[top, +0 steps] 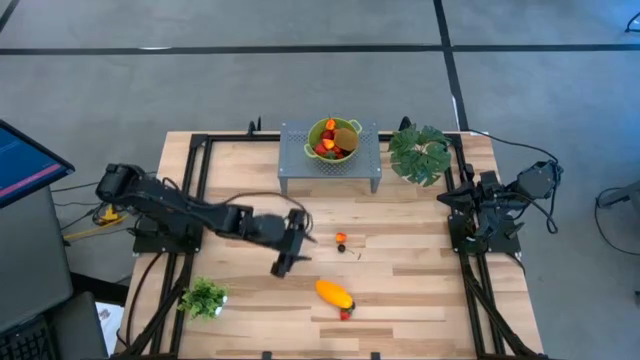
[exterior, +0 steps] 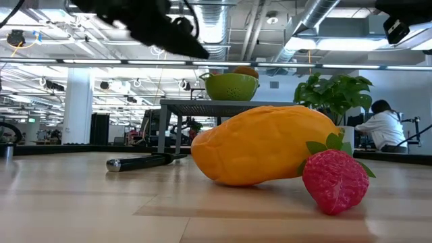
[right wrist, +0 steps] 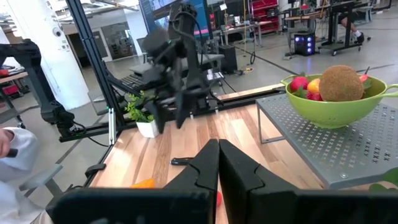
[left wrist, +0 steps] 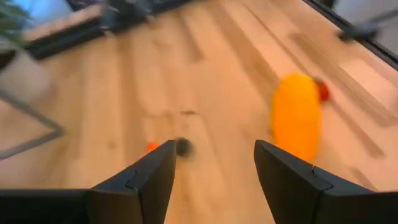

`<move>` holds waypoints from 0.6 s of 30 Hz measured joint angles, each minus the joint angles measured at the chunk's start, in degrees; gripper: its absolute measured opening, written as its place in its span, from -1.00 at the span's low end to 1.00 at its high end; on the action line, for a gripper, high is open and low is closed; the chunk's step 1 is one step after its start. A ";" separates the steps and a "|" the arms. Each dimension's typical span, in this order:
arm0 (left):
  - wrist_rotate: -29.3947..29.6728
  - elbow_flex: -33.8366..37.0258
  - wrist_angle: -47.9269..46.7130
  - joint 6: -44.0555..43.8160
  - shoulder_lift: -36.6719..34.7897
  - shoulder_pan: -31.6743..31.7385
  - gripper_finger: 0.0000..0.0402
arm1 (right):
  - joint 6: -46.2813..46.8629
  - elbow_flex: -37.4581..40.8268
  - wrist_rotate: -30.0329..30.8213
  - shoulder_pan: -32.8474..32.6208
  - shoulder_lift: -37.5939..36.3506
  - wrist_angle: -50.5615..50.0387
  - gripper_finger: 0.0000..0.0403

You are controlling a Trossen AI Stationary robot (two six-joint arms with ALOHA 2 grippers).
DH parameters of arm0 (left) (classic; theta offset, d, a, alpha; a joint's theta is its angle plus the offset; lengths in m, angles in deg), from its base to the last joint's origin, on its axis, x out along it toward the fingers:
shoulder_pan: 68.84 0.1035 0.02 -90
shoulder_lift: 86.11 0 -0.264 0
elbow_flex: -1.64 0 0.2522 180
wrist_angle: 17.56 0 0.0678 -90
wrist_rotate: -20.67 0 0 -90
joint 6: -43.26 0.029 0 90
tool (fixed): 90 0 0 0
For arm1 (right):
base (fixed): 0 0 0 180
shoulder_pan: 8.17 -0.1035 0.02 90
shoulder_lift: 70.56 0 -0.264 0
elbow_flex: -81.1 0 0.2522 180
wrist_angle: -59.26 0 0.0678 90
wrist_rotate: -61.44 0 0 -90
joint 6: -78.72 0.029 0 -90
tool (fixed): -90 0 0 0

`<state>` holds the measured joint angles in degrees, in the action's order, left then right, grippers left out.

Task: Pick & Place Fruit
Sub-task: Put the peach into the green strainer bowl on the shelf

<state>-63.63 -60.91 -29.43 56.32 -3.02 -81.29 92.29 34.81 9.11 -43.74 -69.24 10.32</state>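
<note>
The fruit still loose lies mid-tabletop: small balls (top: 341,238) beside our left pincer (top: 284,262), and the yellow-orange fruit (top: 334,293) touching a strawberry (top: 344,315) nearer the front. With the left pincer's fingers apart and empty, a misjudged descent could knock the balls rolling. The right pincer (right wrist: 217,163) waits, fingers together.

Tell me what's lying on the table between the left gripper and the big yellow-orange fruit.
Nothing: in the high view, bare wood separates the left gripper from the yellow-orange fruit. The small orange ball and dark ball lie off to the side.
</note>
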 joint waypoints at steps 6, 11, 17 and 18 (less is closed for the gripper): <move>0.07 3.09 5.31 0.48 0.57 -3.28 0.12 | 0.01 0.00 0.00 0.02 0.02 0.00 -0.97; 0.93 5.01 17.14 0.16 4.51 -1.75 0.19 | 0.02 0.00 0.02 0.02 0.02 0.00 -0.97; 6.15 5.11 27.01 3.82 13.46 0.26 0.26 | 0.02 0.00 0.00 0.02 0.02 0.00 -0.97; 6.70 5.09 28.91 3.68 14.71 0.79 0.27 | 0.02 0.00 0.00 0.00 0.00 0.00 -0.97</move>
<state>-56.92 -55.82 -0.52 60.00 11.69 -80.50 92.31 34.81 9.11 -43.74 -69.23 10.32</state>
